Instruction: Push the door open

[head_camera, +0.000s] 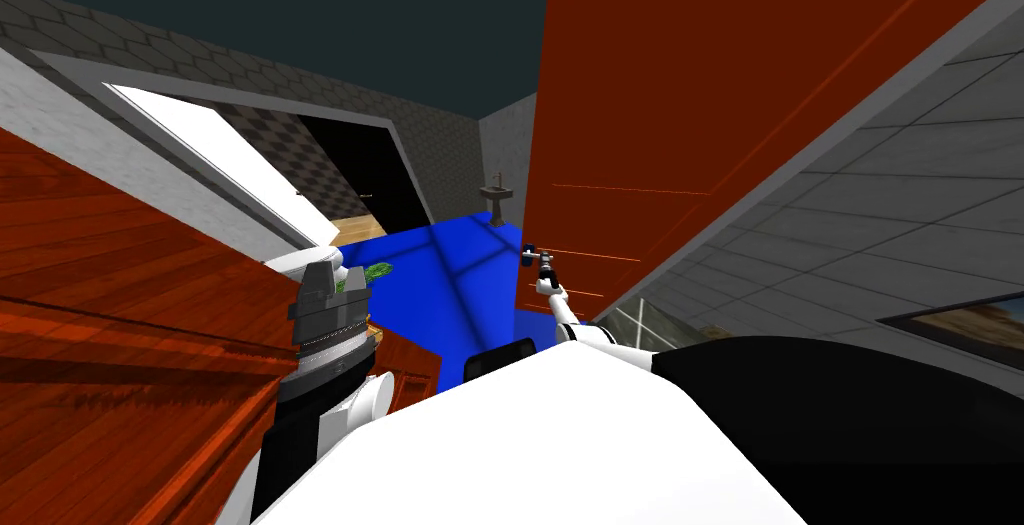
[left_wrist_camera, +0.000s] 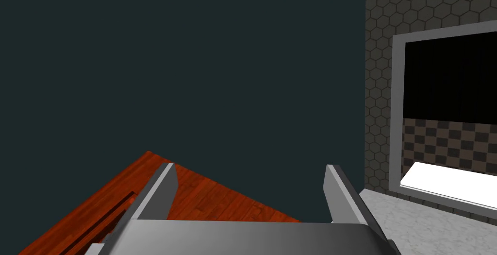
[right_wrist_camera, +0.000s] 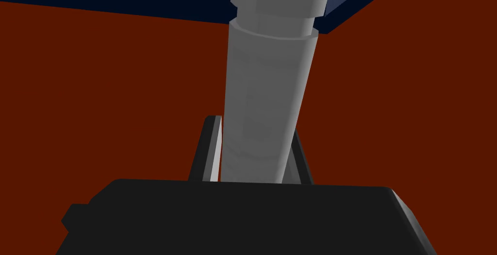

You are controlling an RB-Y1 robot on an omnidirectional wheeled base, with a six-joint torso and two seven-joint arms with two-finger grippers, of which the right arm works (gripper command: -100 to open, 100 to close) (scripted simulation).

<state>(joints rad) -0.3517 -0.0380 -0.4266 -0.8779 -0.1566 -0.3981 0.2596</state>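
So the door [head_camera: 720,99] is the big red-brown slab that's seen filling the upper right of the head view, swung at a slant, with a grey tiled wall [head_camera: 900,209] beside it on the right. The handle [right_wrist_camera: 269,87] is found at the door's lower left edge, just right of centre in the head view, and it's drawn as a plain grey cylinder.

The right gripper [right_wrist_camera: 253,126] is stretched out to that spot from the middle of the frame. In the right wrist view, the handle is clamped between the two fingers [right_wrist_camera: 212,145], which are pressed against its sides, so it's closed on the handle with the flat red door right behind it.

The left gripper [left_wrist_camera: 250,167] is held up at the lower left of the head view, next to a reddish wooden cabinet [head_camera: 100,279]. Its fingers are spread wide apart and nothing is held between them.

Past the door's edge, a bright blue floor [head_camera: 440,269] is seen mid-frame, with a small pedestal sink [head_camera: 496,197] at its far end and a black area [head_camera: 360,169] framed by a doorway just left of that.
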